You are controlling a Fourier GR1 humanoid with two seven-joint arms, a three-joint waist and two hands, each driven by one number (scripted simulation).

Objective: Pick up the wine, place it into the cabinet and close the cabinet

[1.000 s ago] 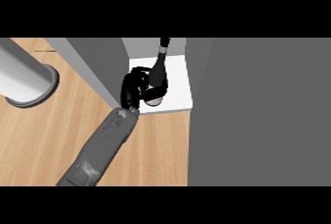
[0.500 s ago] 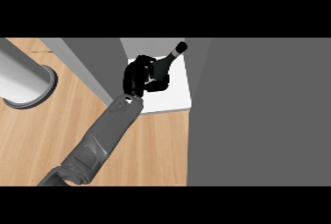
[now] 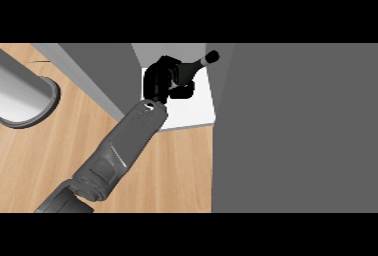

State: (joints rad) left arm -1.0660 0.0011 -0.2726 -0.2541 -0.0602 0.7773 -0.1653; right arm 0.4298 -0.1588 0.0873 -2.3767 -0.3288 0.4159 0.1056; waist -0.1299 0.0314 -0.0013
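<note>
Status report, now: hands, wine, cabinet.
Left hand curled round dark wine bottle; right hand out of view. Bottle tilted, inside grey cabinet, over its white floor. Cabinet not yet closed. No obstruction seen.

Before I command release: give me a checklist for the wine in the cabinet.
1. Hand curled round the wine: ok.
2. Wine over the white cabinet floor: ok.
3. Wine upright: not ok, its neck leans toward the view's upper right.
4. Wine base resting on the floor: cannot tell, the hand hides it.
5. Cabinet closed: not ok, the inside shows and the forearm reaches in.
</note>
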